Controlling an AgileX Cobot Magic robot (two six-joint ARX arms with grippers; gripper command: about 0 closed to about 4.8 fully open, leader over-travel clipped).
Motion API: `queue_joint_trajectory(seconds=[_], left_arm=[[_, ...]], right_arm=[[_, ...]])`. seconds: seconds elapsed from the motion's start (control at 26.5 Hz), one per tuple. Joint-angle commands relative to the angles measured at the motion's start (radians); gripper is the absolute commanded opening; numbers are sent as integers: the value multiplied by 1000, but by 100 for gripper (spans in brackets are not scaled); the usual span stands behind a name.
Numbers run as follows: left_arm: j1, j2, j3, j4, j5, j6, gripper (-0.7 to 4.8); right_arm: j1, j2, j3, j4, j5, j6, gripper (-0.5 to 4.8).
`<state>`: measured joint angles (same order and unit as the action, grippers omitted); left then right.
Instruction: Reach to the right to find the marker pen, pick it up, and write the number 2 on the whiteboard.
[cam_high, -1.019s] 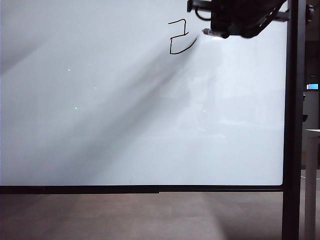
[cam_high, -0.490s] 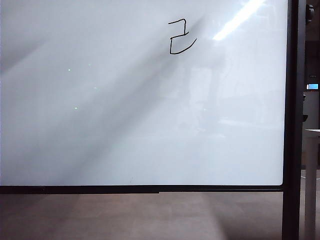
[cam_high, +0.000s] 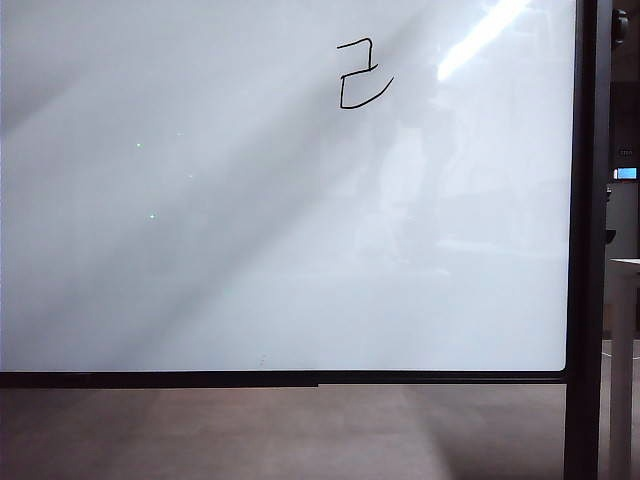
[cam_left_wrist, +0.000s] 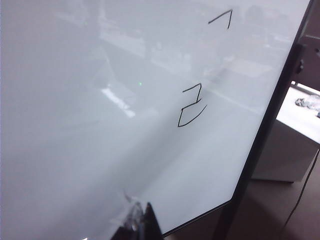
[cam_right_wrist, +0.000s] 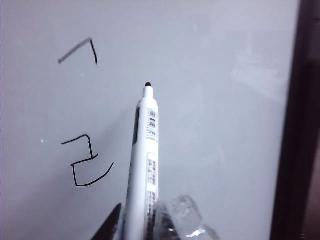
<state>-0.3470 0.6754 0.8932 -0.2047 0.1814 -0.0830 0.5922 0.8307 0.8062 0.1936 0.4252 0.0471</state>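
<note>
The whiteboard (cam_high: 250, 230) fills the exterior view, with the number 2 (cam_high: 362, 75) drawn in thin black line near its upper right. Neither gripper shows in that view. In the right wrist view my right gripper (cam_right_wrist: 140, 226) is shut on the marker pen (cam_right_wrist: 144, 165). The pen's dark tip (cam_right_wrist: 148, 85) points at the whiteboard (cam_right_wrist: 215, 125), away from the number 2 (cam_right_wrist: 87, 162); whether it touches the board I cannot tell. In the left wrist view my left gripper (cam_left_wrist: 141, 222) is shut and empty before the whiteboard (cam_left_wrist: 75, 125), away from the number 2 (cam_left_wrist: 192, 106).
A short angled stroke (cam_right_wrist: 80, 50) sits on the board apart from the 2. The board's black upright post (cam_high: 586, 240) runs down the right side. Beyond it stands a white table (cam_left_wrist: 292, 145) with a thin cable (cam_left_wrist: 302, 195) hanging near it.
A second ago my right gripper held the pen by the 2's tail at the exterior view's top right. It has since left that view.
</note>
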Motion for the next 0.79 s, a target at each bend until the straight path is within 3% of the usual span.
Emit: queue_joint_trajectory(seconds=[0.04,0.19,0.34,0.64,0.79], left_arm=[[-1,-49,2,-55,-5,5,-5],[-1,-126,-5,-153,-5,5,-5],[-1,-251,-91,-160,-13,4,-5],[0,-592,-310,-167,-50,4,-5],[3,-670,-356,-256,-71,-4,-5]], right_arm=[[2,-86,6,-103,3,-15,41],[2,-195,4,-228,-1,-62,41],[2,-296,-24,-310,-1,-87,40],[2,-524,-198,-320,0,-87,44],[2,-617,-295,-322,0,-90,44]])
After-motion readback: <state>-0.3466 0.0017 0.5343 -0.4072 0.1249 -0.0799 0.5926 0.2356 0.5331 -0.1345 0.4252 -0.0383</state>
